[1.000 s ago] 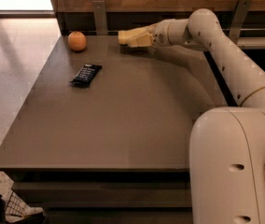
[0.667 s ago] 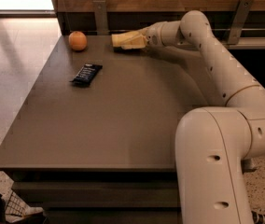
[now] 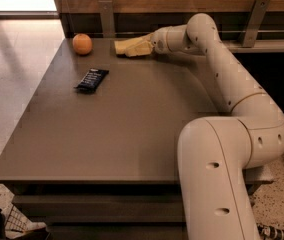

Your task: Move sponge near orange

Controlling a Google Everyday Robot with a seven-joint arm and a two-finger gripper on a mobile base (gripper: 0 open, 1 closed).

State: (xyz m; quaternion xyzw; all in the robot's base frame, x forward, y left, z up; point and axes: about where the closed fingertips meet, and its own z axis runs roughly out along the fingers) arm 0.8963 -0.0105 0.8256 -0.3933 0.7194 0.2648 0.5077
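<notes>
The pale yellow sponge [image 3: 124, 47] lies low at the far edge of the brown table [image 3: 122, 139], a short way right of the orange [image 3: 82, 44]. My gripper [image 3: 141, 45] reaches in from the right and is opening at the sponge's right end, its cream fingers blending with the foam. The orange sits at the table's far left corner, apart from the sponge.
A dark blue-black snack bar [image 3: 92, 79] lies on the table in front of the orange. A wooden wall with metal brackets [image 3: 106, 17] runs behind the table. My arm [image 3: 232, 84] spans the right side. The floor drops away on the left.
My gripper has carried the sponge leftward along the far edge, closer to the orange, and lower toward the table. The orange and the snack bar have not moved.
</notes>
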